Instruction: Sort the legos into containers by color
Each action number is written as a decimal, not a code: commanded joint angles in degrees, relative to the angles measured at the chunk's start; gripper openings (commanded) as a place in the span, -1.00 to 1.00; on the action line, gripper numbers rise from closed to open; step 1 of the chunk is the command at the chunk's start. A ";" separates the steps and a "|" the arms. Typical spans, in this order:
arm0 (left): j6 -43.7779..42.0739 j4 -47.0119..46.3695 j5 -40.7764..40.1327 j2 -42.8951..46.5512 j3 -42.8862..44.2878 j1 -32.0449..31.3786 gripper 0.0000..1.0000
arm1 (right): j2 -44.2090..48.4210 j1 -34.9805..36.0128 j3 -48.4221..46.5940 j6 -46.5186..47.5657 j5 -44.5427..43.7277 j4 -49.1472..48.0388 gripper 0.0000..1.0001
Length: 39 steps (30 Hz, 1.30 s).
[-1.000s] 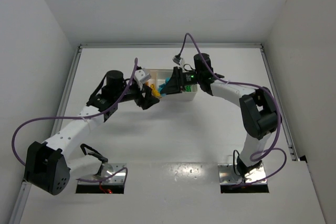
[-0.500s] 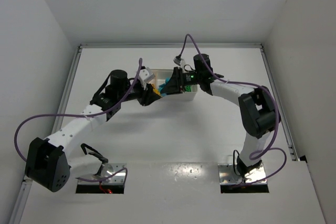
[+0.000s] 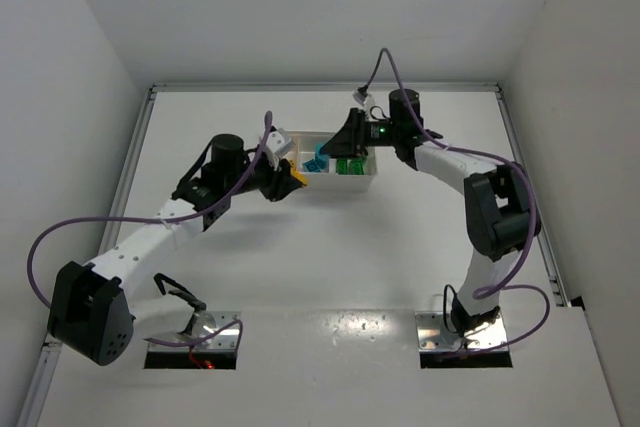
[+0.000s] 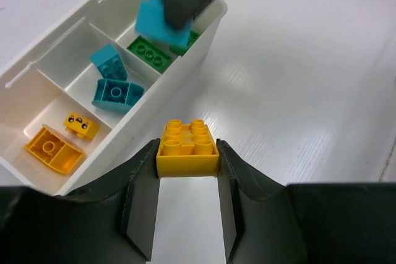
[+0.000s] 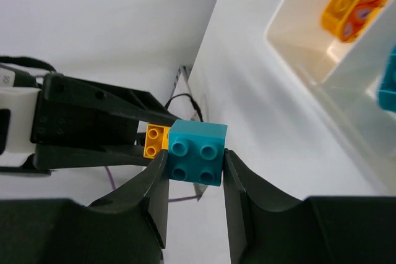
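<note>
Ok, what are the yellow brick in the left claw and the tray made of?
Yellow brick: apparently hard moulded plastic, smooth semi-gloss; crisp round studs and soft highlights on top. Tray: likely thin white plastic, smooth with slight sheen; thin moulded dividers, faintly translucent walls.

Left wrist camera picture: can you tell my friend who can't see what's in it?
The left hand pinches a yellow brick just outside a white tray. Its three boxes hold yellow bricks, blue bricks and green bricks, and the right hand holds a blue brick above the far end.
</note>
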State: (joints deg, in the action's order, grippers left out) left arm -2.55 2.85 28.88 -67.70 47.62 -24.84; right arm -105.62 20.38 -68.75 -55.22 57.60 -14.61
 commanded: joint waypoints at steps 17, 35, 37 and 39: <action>3.24 -3.20 -20.53 -9.19 9.86 -1.09 -1.00 | 3.15 -5.01 -8.15 34.10 -19.63 21.90 -1.00; 8.96 -3.21 -22.82 -19.39 15.75 1.29 -1.00 | -16.19 -0.52 -24.84 37.73 -19.11 23.49 -1.00; 8.96 -3.20 -22.82 -19.93 17.24 1.81 -1.00 | -16.72 0.62 -25.46 38.43 -19.11 24.01 -1.00; 9.49 -2.68 -22.82 -21.59 17.86 1.81 -1.00 | -17.34 0.62 -25.99 38.43 -19.11 24.02 -1.00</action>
State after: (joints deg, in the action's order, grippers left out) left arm 5.48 1.65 6.50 -88.31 62.46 -23.64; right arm -123.63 20.36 -90.96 -18.55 37.93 10.90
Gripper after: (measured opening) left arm 0.426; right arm 0.346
